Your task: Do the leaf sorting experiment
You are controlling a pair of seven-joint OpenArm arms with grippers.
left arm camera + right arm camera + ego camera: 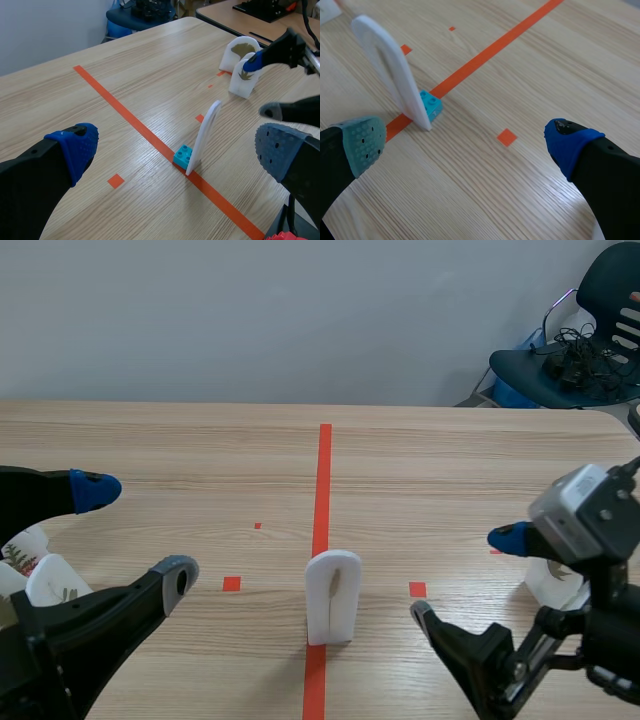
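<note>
A white arched card stands upright on the orange tape line at the table's middle, propped by a small cyan brick. White stand-up cards with leaf pictures sit at the left behind my left gripper, which is open and holds nothing. More leaf cards stand on the right side, by my right gripper, also open with nothing in it. In the right wrist view the arched card and brick lie ahead of the open gripper, nearer its grey-green finger.
Small orange squares mark the wood table either side of the tape line. A dark chair piled with cables stands beyond the table's far right corner. Another table with black gear shows in the left wrist view.
</note>
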